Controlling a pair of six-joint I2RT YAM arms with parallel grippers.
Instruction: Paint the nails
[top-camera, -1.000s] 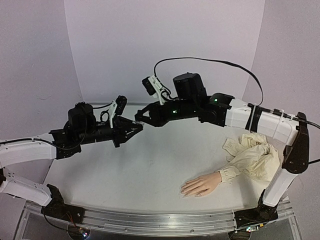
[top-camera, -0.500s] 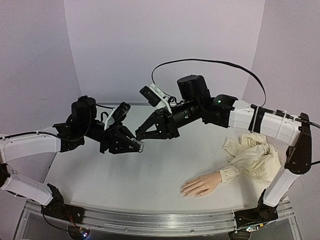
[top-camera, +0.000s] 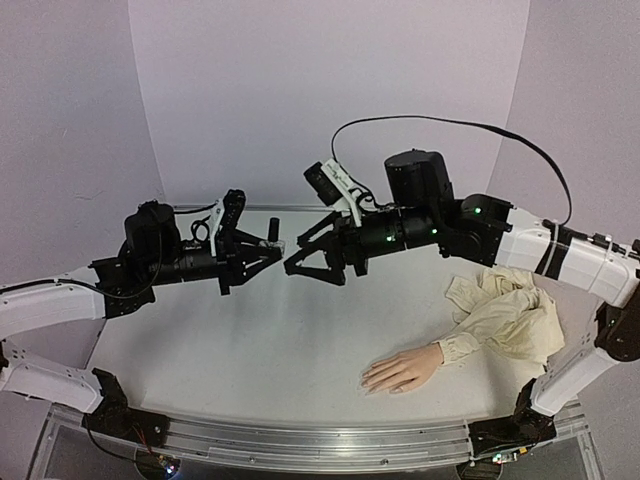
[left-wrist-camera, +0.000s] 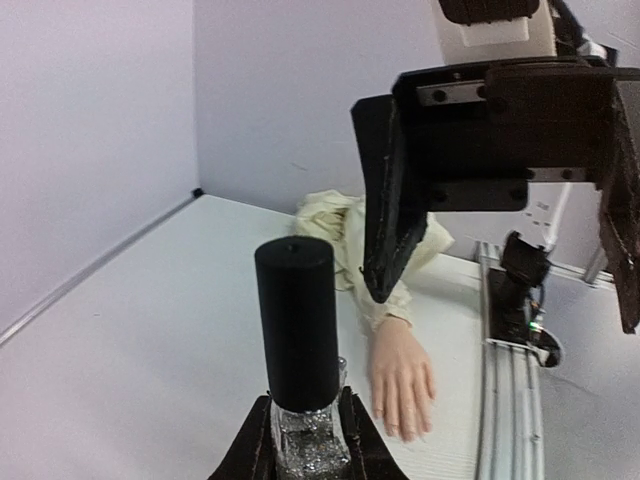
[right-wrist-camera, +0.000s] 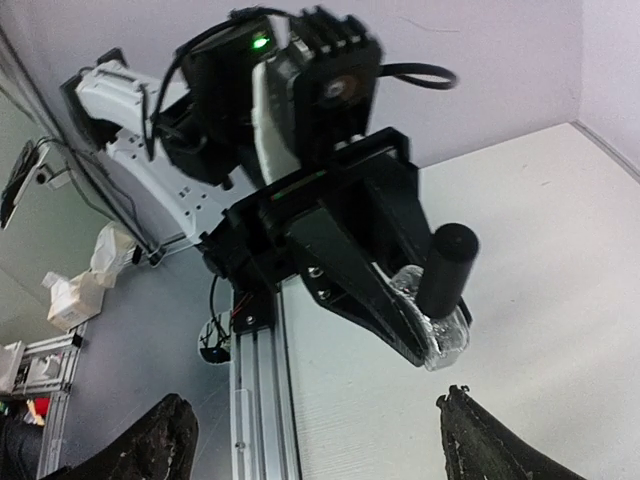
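Note:
The mannequin hand (top-camera: 405, 368) lies palm down near the table's front edge, and its nails (top-camera: 368, 382) are too small to make out. A cream sleeve (top-camera: 510, 315) is bunched behind it. My left gripper (top-camera: 270, 250) hangs over the table's middle, shut on the glittery glass base of a polish bottle (left-wrist-camera: 298, 320) with its black cap on. My right gripper (top-camera: 297, 255) faces it, open, just right of the cap and not touching it. In the left wrist view its fingers (left-wrist-camera: 388, 200) hang above the hand (left-wrist-camera: 403, 375). The right wrist view shows the bottle (right-wrist-camera: 445, 270) ahead of the wide jaws.
A metal rail (top-camera: 320, 445) runs along the table's near edge, with both arm bases on it. Lilac walls close in the back and sides. Off the table's front side stand a shelf and white boxes (right-wrist-camera: 75, 290).
My right gripper, shut near the bottle cap before, has opened wide and drawn slightly right. My left gripper dipped with the bottle, then rose back.

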